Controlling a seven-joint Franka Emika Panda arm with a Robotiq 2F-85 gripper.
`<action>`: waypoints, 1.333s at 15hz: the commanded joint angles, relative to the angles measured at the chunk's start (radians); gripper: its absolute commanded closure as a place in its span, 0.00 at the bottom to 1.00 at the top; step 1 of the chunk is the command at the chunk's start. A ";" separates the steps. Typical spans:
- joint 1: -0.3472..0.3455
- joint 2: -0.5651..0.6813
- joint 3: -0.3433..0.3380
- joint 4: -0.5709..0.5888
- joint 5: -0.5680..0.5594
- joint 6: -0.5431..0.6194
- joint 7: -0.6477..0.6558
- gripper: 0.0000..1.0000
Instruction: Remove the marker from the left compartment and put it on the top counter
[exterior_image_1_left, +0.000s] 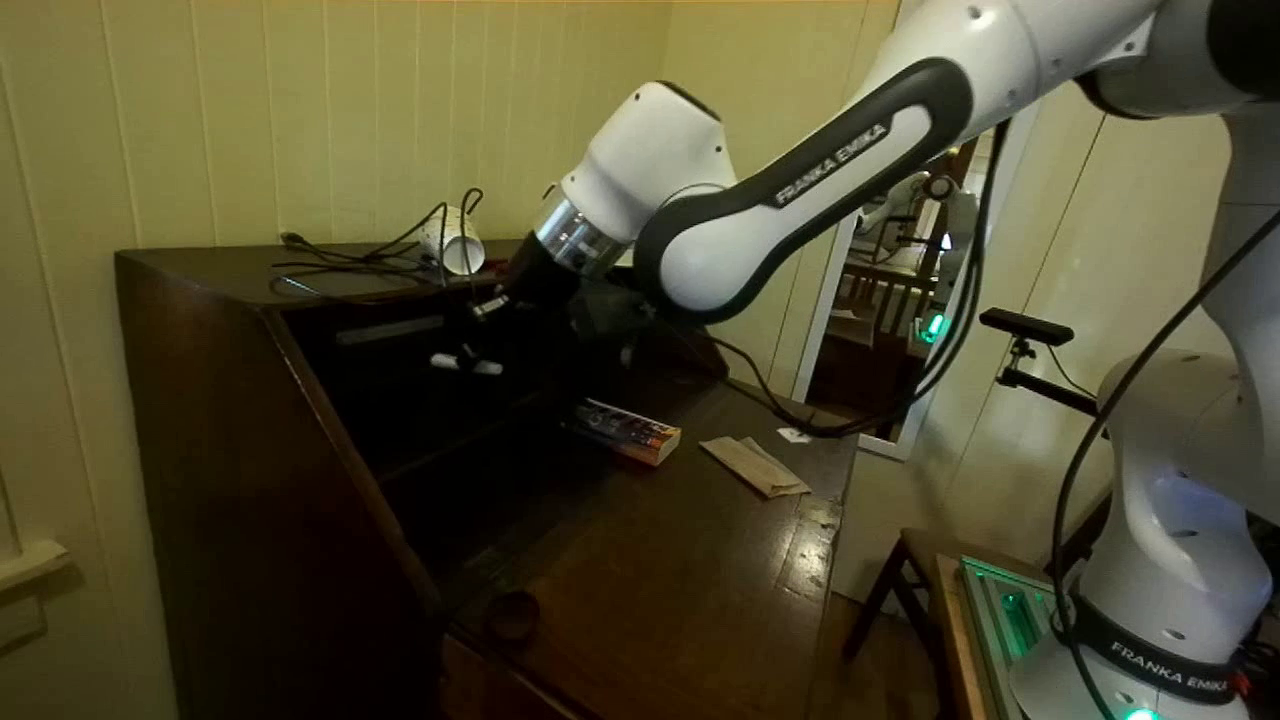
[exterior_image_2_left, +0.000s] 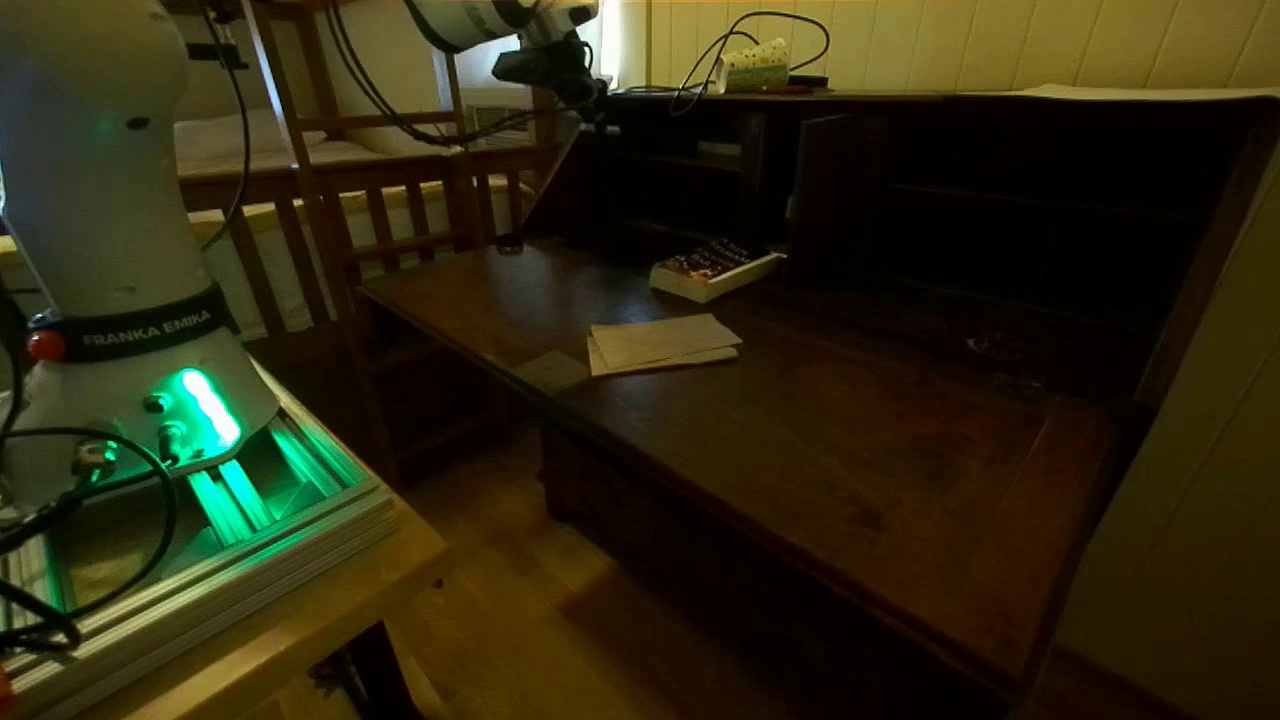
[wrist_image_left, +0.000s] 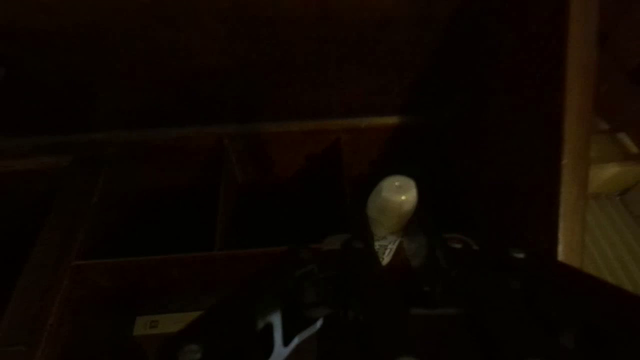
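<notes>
In an exterior view, my claw clasped the marker mid-length, presumably for balance, below the front edge of the top counter. In an exterior view, I hung near the left corner, by the left compartment. Wrist view: one rounded end protruded.

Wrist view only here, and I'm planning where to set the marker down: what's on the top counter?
Observer: In an exterior view, a cup lies on its side on the top counter.
Operator: Anything else up there that might snag?
Observer: Possibly the black cables: they lie loosely near the cup, with some loops standing up.
Operator: Is the marker up at that level?
Observer: No, in an exterior view the marker shows below the top counter's front edge.
</notes>
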 joint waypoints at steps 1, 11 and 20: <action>-0.102 -0.255 0.141 -0.173 0.224 -0.202 -0.223 0.94; -0.200 -0.332 0.173 -0.090 0.405 -0.082 -0.302 0.94; -0.203 0.111 0.175 0.425 0.303 -0.096 -0.235 0.94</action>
